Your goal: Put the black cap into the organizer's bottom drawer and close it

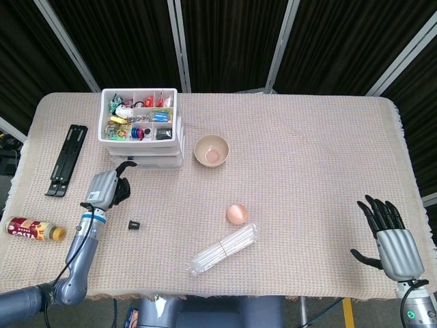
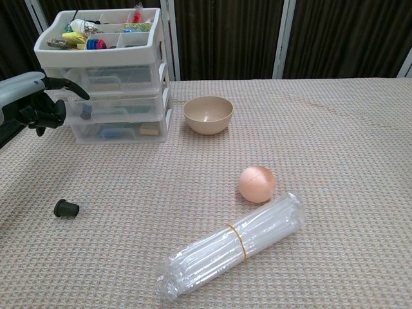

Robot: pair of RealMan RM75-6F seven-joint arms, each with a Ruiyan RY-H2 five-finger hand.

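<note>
The small black cap (image 1: 134,223) lies on its side on the woven cloth, in front of the white three-drawer organizer (image 1: 142,130); the chest view shows the cap (image 2: 65,208) low at the left. The organizer's bottom drawer (image 2: 119,131) sits flush with the drawers above it. My left hand (image 1: 106,188) hovers left of the cap and in front of the organizer's left corner, holding nothing; in the chest view the left hand (image 2: 35,103) has most fingers curled in and one pointing at the drawers. My right hand (image 1: 389,236) rests far right, fingers spread, empty.
A beige bowl (image 1: 212,150) stands right of the organizer. An orange ball (image 1: 237,214) and a bagged bundle of straws (image 1: 224,249) lie mid-table. A black folding stand (image 1: 67,158) and a lying bottle (image 1: 33,229) are at the left edge.
</note>
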